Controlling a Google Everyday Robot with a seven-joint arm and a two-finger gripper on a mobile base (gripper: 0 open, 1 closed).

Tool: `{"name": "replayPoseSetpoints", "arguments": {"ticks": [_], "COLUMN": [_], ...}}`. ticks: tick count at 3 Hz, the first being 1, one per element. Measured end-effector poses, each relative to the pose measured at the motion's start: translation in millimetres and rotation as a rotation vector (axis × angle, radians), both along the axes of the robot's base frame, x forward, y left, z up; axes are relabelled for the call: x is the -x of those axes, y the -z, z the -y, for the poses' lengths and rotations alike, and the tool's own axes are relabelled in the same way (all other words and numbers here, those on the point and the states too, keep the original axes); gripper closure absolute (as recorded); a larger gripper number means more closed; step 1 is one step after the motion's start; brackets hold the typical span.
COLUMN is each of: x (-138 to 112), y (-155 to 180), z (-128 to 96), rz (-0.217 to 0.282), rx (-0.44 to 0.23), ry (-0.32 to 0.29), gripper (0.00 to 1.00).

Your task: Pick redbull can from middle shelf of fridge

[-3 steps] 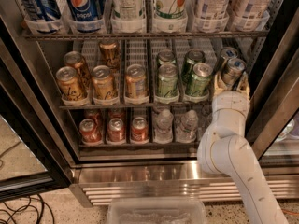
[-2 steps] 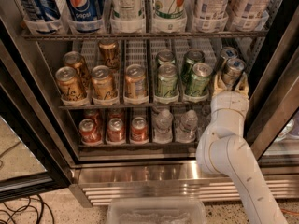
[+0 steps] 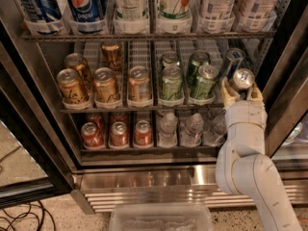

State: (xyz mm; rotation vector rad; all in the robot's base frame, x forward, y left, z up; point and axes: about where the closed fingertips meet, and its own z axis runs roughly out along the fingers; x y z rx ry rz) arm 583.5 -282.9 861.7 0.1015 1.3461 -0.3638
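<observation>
Camera view, the only one. The fridge [image 3: 144,182] stands open. The gripper [image 3: 241,88] is at the right end of the middle shelf [image 3: 144,109], reaching in from below on the pale arm [image 3: 245,162]. The hand is pinching the redbull can [image 3: 241,78], one finger on each side of its upper body. The can sits in the rightmost lane at the shelf front. A second slim can [image 3: 233,60] stands just behind it, and a green can [image 3: 205,81] is just beside it on the left.

Risks, as judged:
- The hold looks high on a slim, smooth can, so a fast pull could let it tip or slip out.
- The can's base may catch the shelf's front lip if drawn out without lifting.
- The left finger is near the green can and could nudge it.
- The dark door frame [image 3: 288,105] is near the arm on the right, so drifting rightward risks contact.
</observation>
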Motion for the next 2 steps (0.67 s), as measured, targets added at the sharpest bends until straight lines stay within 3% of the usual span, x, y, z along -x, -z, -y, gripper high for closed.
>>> {"name": "replayPoseSetpoints", "arguments": {"ticks": [2], "x": [41.9], "y": [-47.6], "z": [-31.2], "rz": [0.134], "rx": [0.047], "ry": [-0.15], "gripper": [1.0]}}
